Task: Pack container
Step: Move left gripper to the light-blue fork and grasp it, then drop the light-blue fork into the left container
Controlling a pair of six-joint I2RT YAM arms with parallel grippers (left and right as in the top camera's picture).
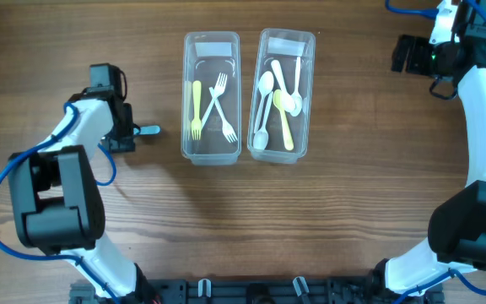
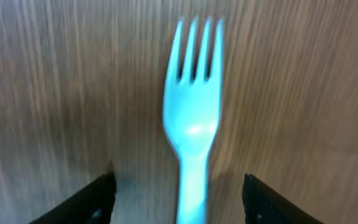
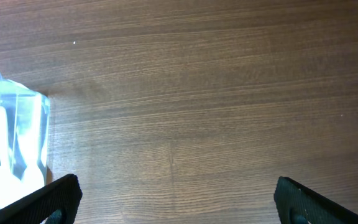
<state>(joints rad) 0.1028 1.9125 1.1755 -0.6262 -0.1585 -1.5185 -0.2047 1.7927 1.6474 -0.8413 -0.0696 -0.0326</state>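
A light blue plastic fork [image 2: 192,118] lies on the wooden table, tines pointing away from my left gripper [image 2: 178,182]. Its handle runs between the two open jaws, and neither jaw touches it. From overhead only the fork's handle end shows, beyond the left gripper [image 1: 136,131], left of the containers. The left clear container [image 1: 211,150] holds a yellow fork and two white forks. The right clear container [image 1: 282,152] holds white spoons and a yellow one. My right gripper [image 1: 400,55] is open and empty at the far right, above bare table [image 3: 178,185].
The two containers stand side by side at the table's middle back. A corner of the spoon container [image 3: 17,143] shows at the left in the right wrist view. Bare wood lies in front of the containers and between them and each arm.
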